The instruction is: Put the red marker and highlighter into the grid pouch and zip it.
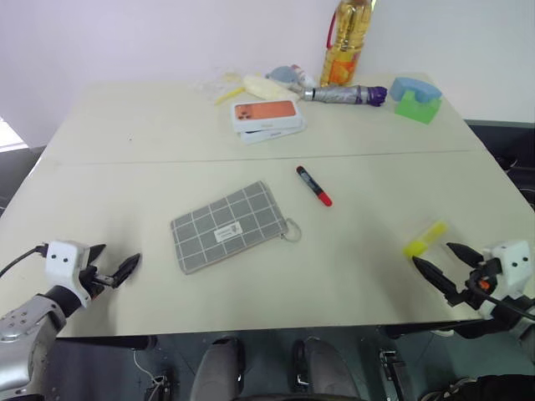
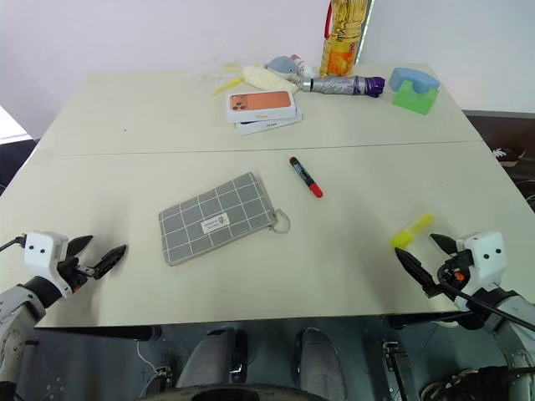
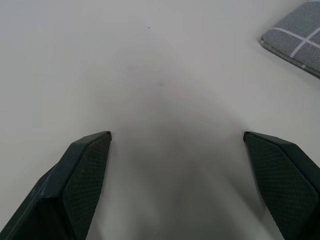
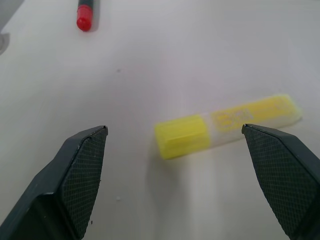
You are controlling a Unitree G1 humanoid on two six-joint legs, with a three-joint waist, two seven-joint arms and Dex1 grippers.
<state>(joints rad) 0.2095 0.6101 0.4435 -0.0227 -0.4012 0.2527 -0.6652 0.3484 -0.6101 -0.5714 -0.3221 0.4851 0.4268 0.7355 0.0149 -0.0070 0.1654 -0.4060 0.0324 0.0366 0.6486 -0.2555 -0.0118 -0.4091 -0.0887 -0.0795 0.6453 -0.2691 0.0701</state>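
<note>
A pale table (image 1: 125, 192) seen from above, described from the robot's left to its right. At the near left edge, the left gripper (image 1: 111, 269) hovers with its two black fingers spread wide and nothing between them. Toward the middle from it lies the grid pouch (image 1: 230, 225), flat, grey with white lines, its ring pull (image 1: 292, 231) at the end nearer the centre; the head views are too small to tell whether the zipper is closed. Just beyond that end lies the red marker (image 1: 313, 185), apart from the pouch, its long axis slanting away toward the far left. At the near right edge is the highlighter (image 1: 425, 238), bright yellow, just ahead of the right gripper (image 1: 445, 267), whose fingers also stand wide apart and empty.

The right arm is clearly the nearer one to the highlighter, which lies across the gripper's line of approach, so closing on it would probably need a short reach forward. The right wrist view shows the highlighter's brighter end lying between the fingertips' lines; the left wrist view adds a corner of the pouch. At the far edge sit an orange box (image 1: 266, 113), a folded umbrella (image 1: 344, 94) and an oil bottle (image 1: 347, 40)
</note>
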